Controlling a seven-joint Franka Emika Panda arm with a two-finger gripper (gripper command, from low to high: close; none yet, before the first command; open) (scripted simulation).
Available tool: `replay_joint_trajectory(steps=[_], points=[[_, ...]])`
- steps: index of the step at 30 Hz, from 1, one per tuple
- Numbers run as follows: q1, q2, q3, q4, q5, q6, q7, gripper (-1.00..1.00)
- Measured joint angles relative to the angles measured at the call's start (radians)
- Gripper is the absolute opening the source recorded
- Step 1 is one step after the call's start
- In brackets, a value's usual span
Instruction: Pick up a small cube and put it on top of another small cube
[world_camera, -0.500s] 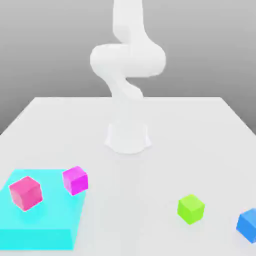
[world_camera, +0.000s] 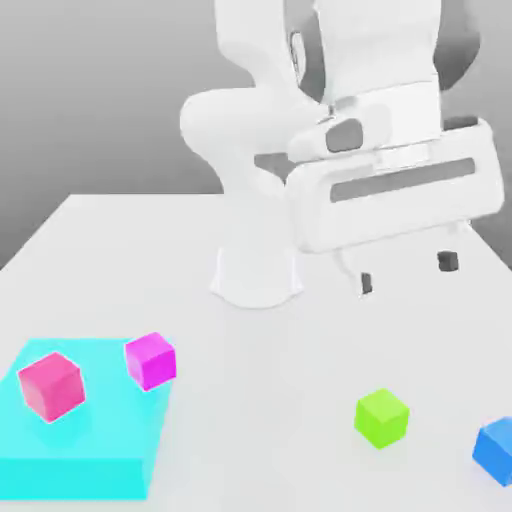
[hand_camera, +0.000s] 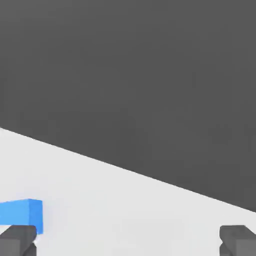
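Across the white table (world_camera: 256, 370), my open gripper (world_camera: 407, 275) had swung into the exterior view, bringing grasping nearer; the lime-green cube (world_camera: 382, 418) sat near the front edge, beside the blue cube (world_camera: 496, 451).

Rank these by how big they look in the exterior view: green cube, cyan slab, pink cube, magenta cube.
1. Cyan slab
2. Pink cube
Magenta cube and green cube: too alike to rank.
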Motion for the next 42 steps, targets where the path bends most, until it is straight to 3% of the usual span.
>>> replay_joint_trajectory(steps=[3,7,13,14,21,27,38,42], points=[[0.034,0.106,0.026,-0.049,-0.036,0.064,0.011,0.00],[0.081,0.243,0.017,-0.110,-0.160,0.151,0.079,0.00],[0.114,0.459,-0.021,-0.087,-0.222,0.321,0.120,0.00],[0.116,0.483,-0.023,-0.083,-0.223,0.340,0.121,-1.00],[0.115,0.483,-0.023,-0.083,-0.229,0.340,0.126,-1.00],[0.102,0.294,-0.001,-0.115,-0.198,0.183,0.097,-1.00],[0.135,0.379,0.150,0.237,-0.250,-0.093,-0.368,-1.00],[0.158,0.496,0.140,0.281,-0.297,-0.022,-0.389,-1.00]])
